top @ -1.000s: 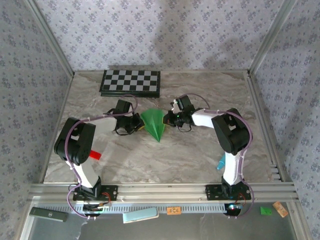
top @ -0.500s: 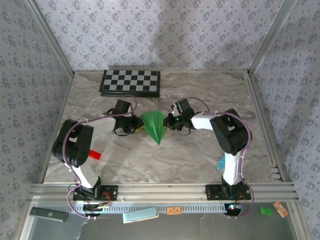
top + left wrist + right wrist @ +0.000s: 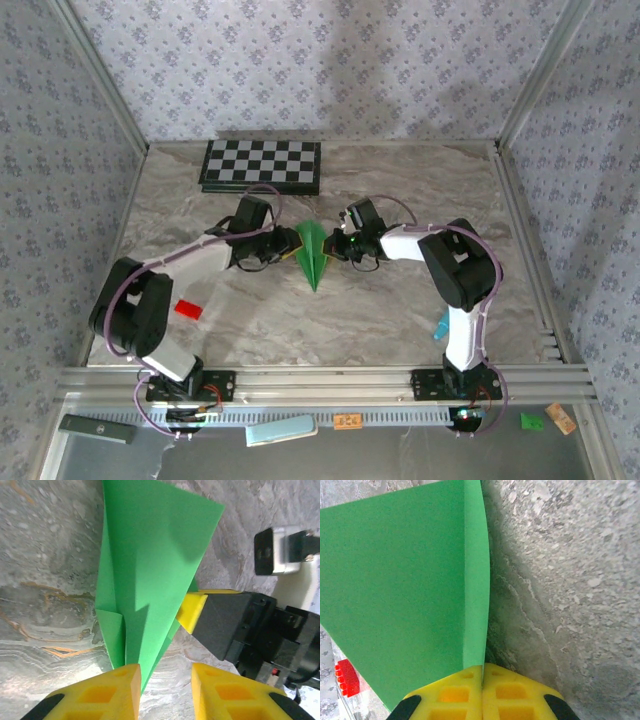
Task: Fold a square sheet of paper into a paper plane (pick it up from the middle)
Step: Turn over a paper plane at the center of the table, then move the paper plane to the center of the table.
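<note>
The right hand point(image 3: 482, 674) is closed, its two yellow fingers point(image 3: 452, 696) pressed together on the edge of the paper plane point(image 3: 405, 590), pinching a folded flap that stands up from the tabletop point(image 3: 560, 580). In the right wrist view the bright green paper rises from the pinch as a broad face with a narrower strip folded along its right side.

The left hand point(image 3: 165, 682) has its fingers spread apart, with nothing clamped between them. The lower edge of the green paper runs down just beside the inner face of one finger, and it cannot be told whether it touches. In that wrist view, the right hand's yellow fingertip and black body sit on the other side of the paper.

From above, the two hands face each other across the paper plane near the middle of the marbled tabletop. The plane is a narrow dart, its point aimed toward the arm bases.

A red block point(image 3: 187, 308) lies well apart, near the left arm. A black-and-white checkerboard point(image 3: 262, 165) lies at the far side of the tabletop. A teal marker point(image 3: 441, 325) lies beside the right arm's base link.
</note>
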`<state>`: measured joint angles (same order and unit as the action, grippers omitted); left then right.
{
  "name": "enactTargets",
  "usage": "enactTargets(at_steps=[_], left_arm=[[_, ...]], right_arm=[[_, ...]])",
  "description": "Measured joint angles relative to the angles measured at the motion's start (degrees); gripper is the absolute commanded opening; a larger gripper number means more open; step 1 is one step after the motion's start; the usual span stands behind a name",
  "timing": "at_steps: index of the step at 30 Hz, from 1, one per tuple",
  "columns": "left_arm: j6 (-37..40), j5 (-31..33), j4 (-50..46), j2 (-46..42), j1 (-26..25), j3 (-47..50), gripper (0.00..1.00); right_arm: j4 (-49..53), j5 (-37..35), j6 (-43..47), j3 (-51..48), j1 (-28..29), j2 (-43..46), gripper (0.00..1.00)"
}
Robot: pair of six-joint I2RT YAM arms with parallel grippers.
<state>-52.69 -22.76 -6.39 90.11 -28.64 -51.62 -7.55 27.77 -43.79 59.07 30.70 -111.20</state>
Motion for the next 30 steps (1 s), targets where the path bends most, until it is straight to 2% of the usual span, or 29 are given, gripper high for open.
enactTargets(at_steps=[10, 30], left_arm=[[-1.0, -1.8, 0.0, 7.6, -0.5, -2.3, 0.32], [-0.8, -2.8, -4.4, 8.7, -3.0, -3.1, 0.41]], right_arm=[[0.0, 0.0, -0.4, 0.1, 0.5, 0.0, 0.07], [-0.1, 0.4, -1.9, 0.3, 0.5, 1.0, 0.07]])
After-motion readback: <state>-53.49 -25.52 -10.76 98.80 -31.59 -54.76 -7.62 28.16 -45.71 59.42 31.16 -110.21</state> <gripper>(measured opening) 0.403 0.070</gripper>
